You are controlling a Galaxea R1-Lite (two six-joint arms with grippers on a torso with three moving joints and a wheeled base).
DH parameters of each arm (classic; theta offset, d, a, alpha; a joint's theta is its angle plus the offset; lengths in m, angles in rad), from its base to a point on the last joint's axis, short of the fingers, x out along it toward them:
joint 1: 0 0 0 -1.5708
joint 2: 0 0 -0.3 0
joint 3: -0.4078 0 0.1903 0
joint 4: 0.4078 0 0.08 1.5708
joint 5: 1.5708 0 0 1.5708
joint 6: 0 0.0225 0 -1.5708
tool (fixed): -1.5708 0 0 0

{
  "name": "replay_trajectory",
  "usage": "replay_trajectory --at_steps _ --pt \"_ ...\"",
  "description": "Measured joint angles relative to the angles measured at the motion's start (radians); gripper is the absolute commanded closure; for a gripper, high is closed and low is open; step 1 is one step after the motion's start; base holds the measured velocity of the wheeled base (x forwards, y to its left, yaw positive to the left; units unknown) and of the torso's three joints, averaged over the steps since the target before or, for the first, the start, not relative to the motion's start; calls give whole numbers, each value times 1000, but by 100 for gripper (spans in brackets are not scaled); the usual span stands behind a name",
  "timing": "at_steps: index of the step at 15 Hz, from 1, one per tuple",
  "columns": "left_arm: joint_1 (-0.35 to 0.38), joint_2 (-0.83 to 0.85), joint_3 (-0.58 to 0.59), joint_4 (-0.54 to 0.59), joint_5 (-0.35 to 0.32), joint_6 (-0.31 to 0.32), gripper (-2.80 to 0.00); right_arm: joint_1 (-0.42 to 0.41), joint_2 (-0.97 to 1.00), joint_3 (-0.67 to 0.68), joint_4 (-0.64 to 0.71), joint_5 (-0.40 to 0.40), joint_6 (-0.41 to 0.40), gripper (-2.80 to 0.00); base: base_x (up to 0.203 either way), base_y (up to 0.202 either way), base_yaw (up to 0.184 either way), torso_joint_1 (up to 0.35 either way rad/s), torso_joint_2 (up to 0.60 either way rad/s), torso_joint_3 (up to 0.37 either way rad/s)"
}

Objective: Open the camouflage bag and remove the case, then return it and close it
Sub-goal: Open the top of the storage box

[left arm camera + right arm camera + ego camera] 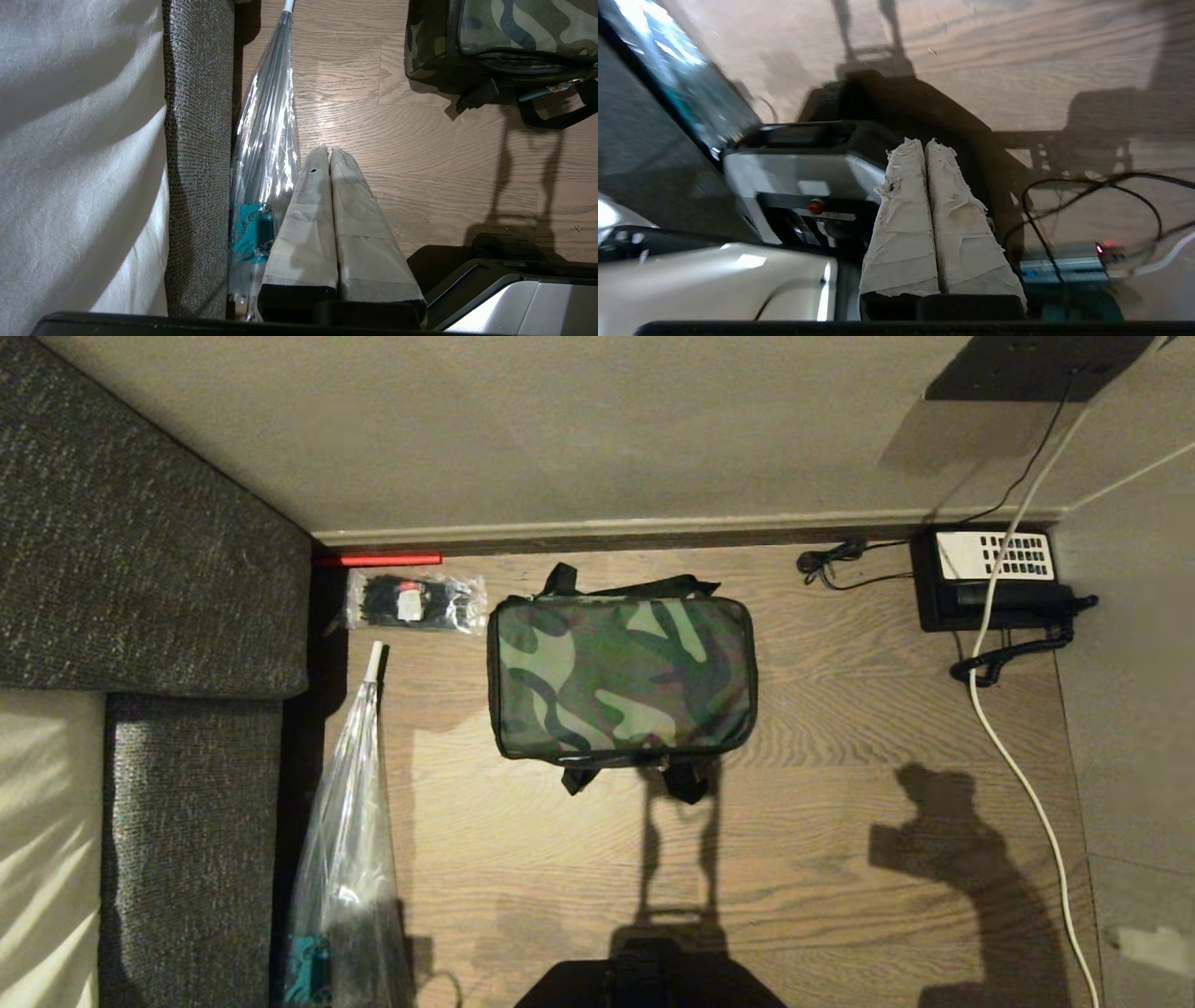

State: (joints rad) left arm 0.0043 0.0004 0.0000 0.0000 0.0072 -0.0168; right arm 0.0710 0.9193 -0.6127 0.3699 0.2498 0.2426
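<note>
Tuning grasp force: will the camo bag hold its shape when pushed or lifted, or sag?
The camouflage bag probably gives under a push: the lid is soft fabric. It keeps a boxy outline with squared corners, so something stiff may fill it, and it could be weighty. Flat on the wood floor, it should slide, not tip. The loose black straps look floppy.

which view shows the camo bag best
The head view: the whole camouflage bag lies closed on the floor, lid up. The left wrist view catches only one corner with straps. The right wrist view shows none of it.
</note>
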Motion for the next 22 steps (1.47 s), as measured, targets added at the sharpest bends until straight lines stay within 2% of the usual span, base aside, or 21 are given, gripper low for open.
replay_trajectory --at_steps 3,7,9,13,16,18,22 --pt "0 0 0 0 0 0 0 58 332 -39 -271 -5 5 0 0 0 0 0 0 0" --pt "0 0 0 0 0 1 0 252 662 -36 -859 -50 26 0 0 0 0 0 0 0" --pt "0 0 0 0 0 0 0 320 767 -11 -1072 -88 36 0 0 0 0 0 0 0" --pt "0 0 0 0 0 0 0 409 876 2 -1202 -130 79 0 0 0 0 0 0 0" --pt "0 0 0 0 0 0 0 491 961 3 -1255 -260 68 0 0 0 0 0 0 0" --pt "0 0 0 0 0 0 0 527 1024 -5 -1337 -318 53 -280 0 0 0 0 0 0" --pt "0 0 0 0 0 0 0 580 1146 -19 -1521 -390 25 -280 0 0 0 0 0 0"
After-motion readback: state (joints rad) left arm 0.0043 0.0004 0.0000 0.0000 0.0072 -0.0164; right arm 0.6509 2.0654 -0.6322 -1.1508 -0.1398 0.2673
